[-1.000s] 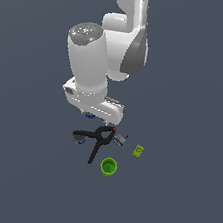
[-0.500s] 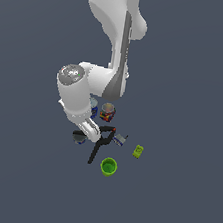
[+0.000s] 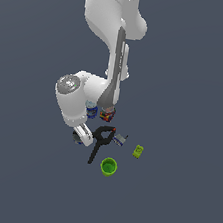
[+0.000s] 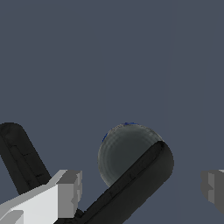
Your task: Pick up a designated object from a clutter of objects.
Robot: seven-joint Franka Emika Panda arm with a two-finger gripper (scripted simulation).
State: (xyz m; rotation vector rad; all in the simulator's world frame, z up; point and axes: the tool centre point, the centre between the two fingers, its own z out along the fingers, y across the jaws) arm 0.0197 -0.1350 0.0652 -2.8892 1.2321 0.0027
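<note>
The designated object point(image 4: 121, 152) is a squat round can with a grey top and a thin blue edge. One long handle of the black clamp point(image 4: 139, 180) lies across part of it. My gripper point(image 4: 142, 189) hangs above both, open, with one finger point(image 4: 70, 192) on each side and nothing held. In the exterior view the gripper point(image 3: 83, 135) sits low at the left end of the clutter, just left of the clamp point(image 3: 102, 138). The can point(image 3: 75, 138) shows there only as a dark round patch, mostly hidden under the hand.
A taller blue can point(image 3: 91, 109) and a dark reddish can point(image 3: 106, 114) stand behind the clamp. A small blue-grey item point(image 3: 120, 140), a green block point(image 3: 138, 151) and a green cup point(image 3: 108, 167) lie toward the exterior view's right. The clamp's second handle point(image 4: 19, 162) crosses the wrist view.
The arm has folded down, and the hand has swung to the exterior view's left and sunk toward the clutter. The two cans behind the clamp are now uncovered.
</note>
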